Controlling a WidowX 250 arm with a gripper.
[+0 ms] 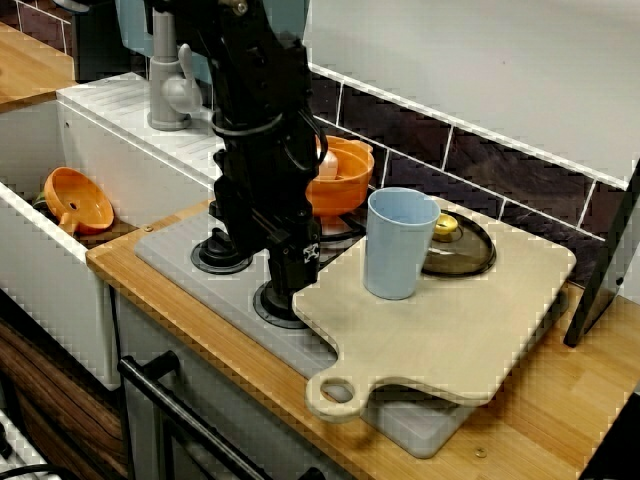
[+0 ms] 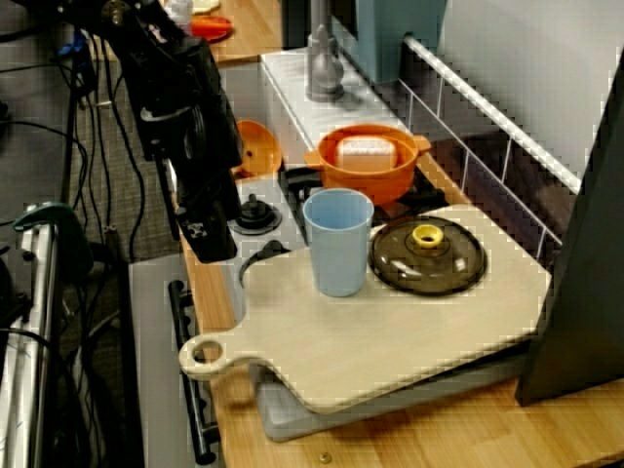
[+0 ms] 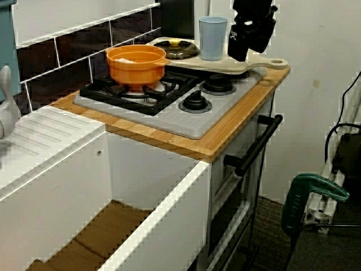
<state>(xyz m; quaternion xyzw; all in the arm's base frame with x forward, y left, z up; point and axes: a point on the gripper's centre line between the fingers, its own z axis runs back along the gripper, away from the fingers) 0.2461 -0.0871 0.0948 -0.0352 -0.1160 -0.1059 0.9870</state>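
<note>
Cutting board (image 1: pixel 450 330) of pale wood lies across the right part of a grey hob (image 1: pixel 165 250), which is set into a wooden surface (image 1: pixel 560 400). Its looped handle (image 1: pixel 335 395) points toward the near edge. On the board a light blue cup (image 1: pixel 398 245) stands upright near the left edge. Just right of the cup, on the far side, lies a dark glass lid (image 1: pixel 465 258) with a yellow knob.

Behind the board's left end an orange pot (image 1: pixel 345 185) sits on the far burner grate; seen from the board's end, something pale lies inside it. Two dark control knobs sit at the hob's near side: one (image 1: pixel 220 250) in the open, the other (image 1: pixel 272 302) half under the board's left edge. Left of the hob is a white sink (image 1: pixel 60 280) with an orange bowl-shaped piece (image 1: pixel 80 200) in it and a grey tap (image 1: pixel 170 90) behind.

The black hand (image 1: pixel 290 285) hangs at the board's left edge, over the half-covered knob and just left of the cup. It carries nothing. Its fingers are spread, but whether they touch board or knob, I cannot tell: they are too dark.
</note>
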